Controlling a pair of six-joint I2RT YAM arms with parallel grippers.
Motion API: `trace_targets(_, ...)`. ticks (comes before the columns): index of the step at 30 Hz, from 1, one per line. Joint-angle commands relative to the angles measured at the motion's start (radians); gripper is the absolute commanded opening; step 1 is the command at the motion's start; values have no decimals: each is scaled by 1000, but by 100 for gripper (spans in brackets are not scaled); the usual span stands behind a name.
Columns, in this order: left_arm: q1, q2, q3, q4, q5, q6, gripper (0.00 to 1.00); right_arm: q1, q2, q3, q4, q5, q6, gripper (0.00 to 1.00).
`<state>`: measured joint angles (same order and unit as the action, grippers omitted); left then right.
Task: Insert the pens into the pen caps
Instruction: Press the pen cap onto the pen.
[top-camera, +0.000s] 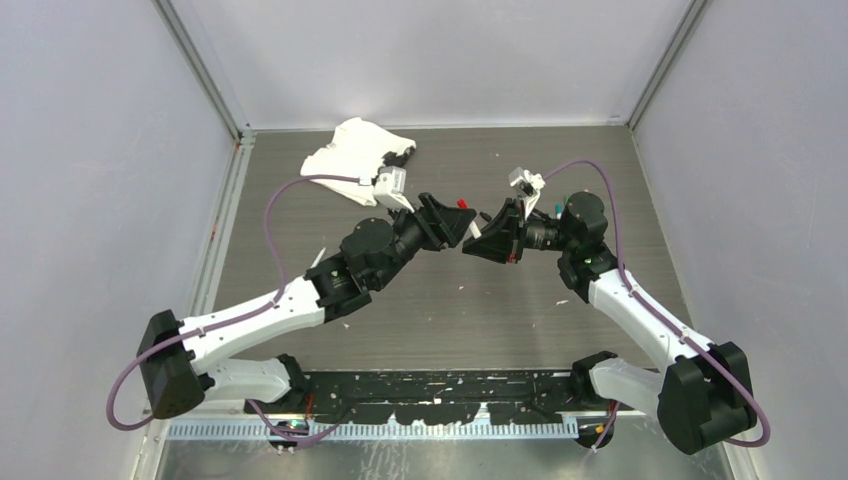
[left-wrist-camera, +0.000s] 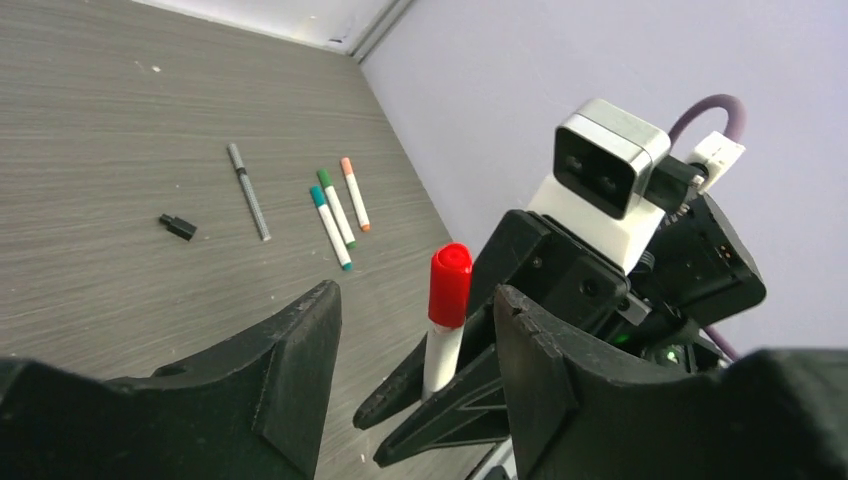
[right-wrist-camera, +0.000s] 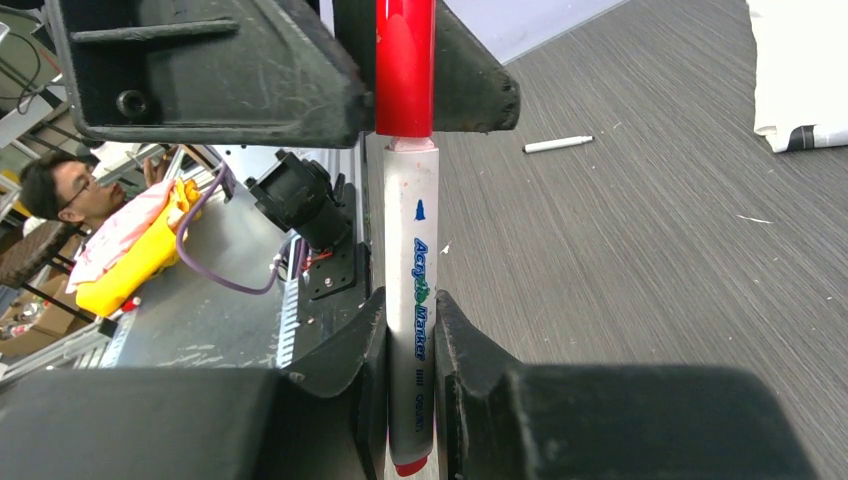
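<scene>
Your right pincer (right-wrist-camera: 410, 310) pinches the pen (right-wrist-camera: 412, 250) by its barrel, so the red cap (left-wrist-camera: 450, 285) on its end stands between the spread jaws of your left pincer (left-wrist-camera: 415, 295), likely for a seating push. Well beyond the pen, on the table (left-wrist-camera: 100, 120), lie a grey pen (left-wrist-camera: 248, 190), a black cap (left-wrist-camera: 178, 227) and three capped pens (left-wrist-camera: 335, 210); nothing bars the way.
</scene>
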<state>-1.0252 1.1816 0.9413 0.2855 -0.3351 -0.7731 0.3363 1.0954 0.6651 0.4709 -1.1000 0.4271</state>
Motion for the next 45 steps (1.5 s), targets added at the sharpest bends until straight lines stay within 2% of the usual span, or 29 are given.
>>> trace_targets(1,-4,18,63,16,-78,32,57,-5,-11,17,15,3,-13,1)
trace_targets(11,-4,62,107,37,-86,38,52,-5,-13,18,12,3,-16,1)
trace_targets(22,-4,85,136,27,-65,46,39,-5,-15,18,11,2,-16,1)
trace_targets(25,-5,83,136,30,-56,50,29,-4,-14,18,10,2,-16,1)
trace_targets(29,-5,80,134,29,-26,58,3,-4,-16,22,9,2,-12,1)
trace_targets(32,-3,74,124,38,1,62,1,-4,-13,27,9,-2,3,1)
trace_targets(37,17,49,60,150,119,71,1,-8,-9,32,57,-9,78,1)
trace_targets(45,141,29,-68,394,481,-36,1,-14,5,38,132,-35,183,1)
